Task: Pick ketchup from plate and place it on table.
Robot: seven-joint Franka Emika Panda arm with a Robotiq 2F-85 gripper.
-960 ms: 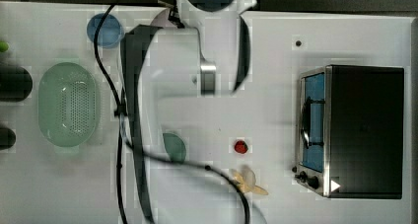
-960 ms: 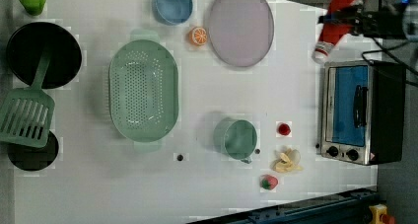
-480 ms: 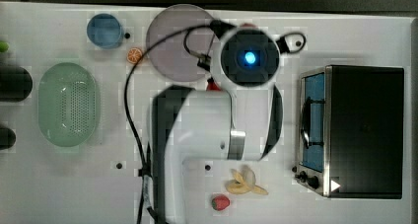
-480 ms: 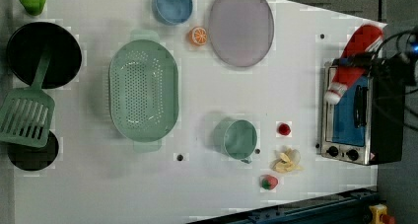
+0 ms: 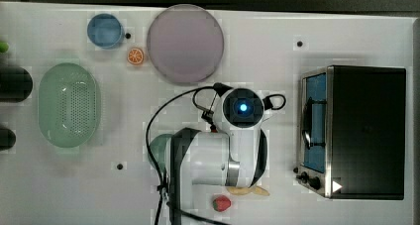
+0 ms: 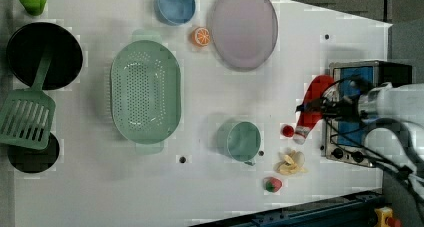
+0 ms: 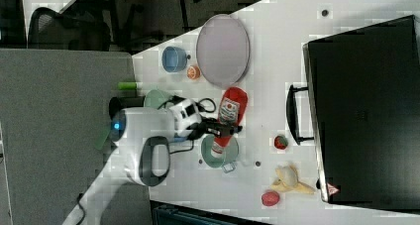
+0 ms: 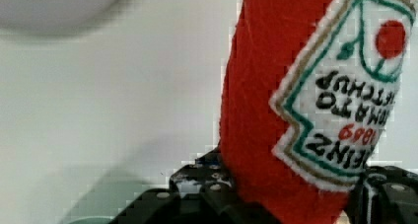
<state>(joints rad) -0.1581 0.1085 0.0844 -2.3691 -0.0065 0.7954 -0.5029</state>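
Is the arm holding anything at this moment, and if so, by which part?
Yes: the gripper holds the slim red ketchup bottle with the white label, its jaws closed on the lower body between the label and the white cap end.

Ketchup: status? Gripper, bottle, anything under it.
Gripper shut on ketchup, bottle off the plate, carried above the table. Teal cup and small red piece close by in the right view.

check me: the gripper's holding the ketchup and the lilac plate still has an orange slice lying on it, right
Not quite. The gripper does hold the ketchup, but the orange slice lies on the table beside the plate, not on it, as the top view shows.
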